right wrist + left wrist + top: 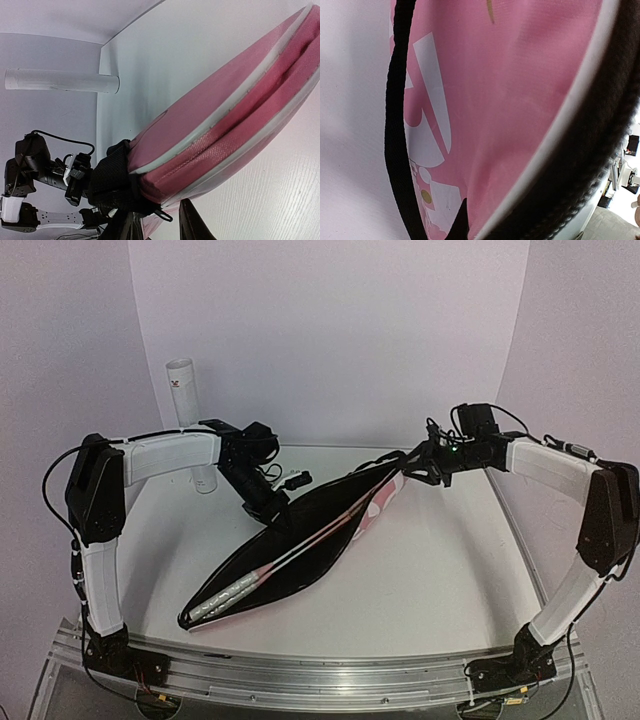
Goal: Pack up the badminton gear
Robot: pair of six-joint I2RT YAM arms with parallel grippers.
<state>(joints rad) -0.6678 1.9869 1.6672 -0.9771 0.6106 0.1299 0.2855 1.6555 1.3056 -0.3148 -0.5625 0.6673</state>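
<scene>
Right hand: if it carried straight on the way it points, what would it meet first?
The pink bag: its black end sits just beyond the right hand, though depth is unclear.

Top external: high at near edge, over whole tabletop (430, 580). Left wrist: tight on pink bag (520, 100). Right wrist: low beside bag; tube (60, 80) shared with top.
</scene>
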